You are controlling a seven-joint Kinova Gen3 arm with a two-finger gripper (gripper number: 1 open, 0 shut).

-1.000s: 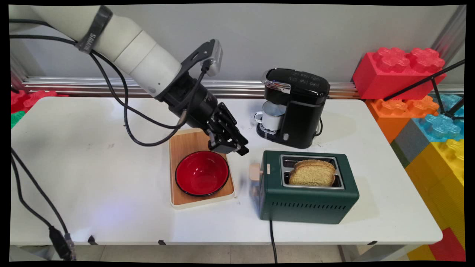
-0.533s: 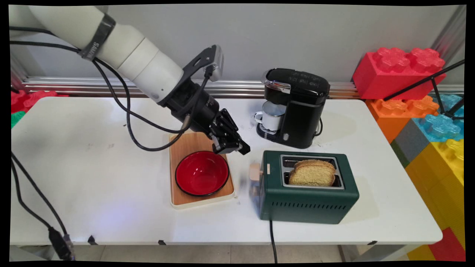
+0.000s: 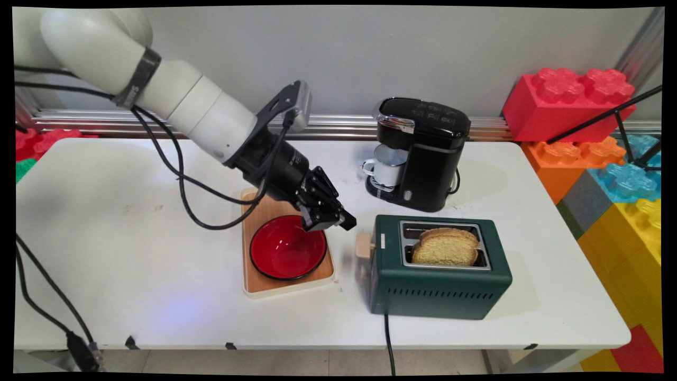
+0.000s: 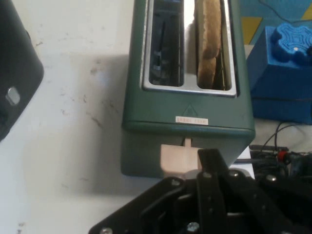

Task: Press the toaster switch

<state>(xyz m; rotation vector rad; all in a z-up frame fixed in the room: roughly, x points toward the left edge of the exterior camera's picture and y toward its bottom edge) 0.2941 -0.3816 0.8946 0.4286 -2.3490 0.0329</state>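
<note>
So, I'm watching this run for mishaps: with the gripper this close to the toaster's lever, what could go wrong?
The gripper hangs over the red bowl rim; dropping further might clip it. Pushing the lever sideways could slide the green toaster instead. The bread slice may shift if the toaster is jolted.

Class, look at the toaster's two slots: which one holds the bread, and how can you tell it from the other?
The slot nearer the table's front edge holds the bread, which sticks up above the green toaster. The slot behind it, toward the coffee machine, is empty.
</note>
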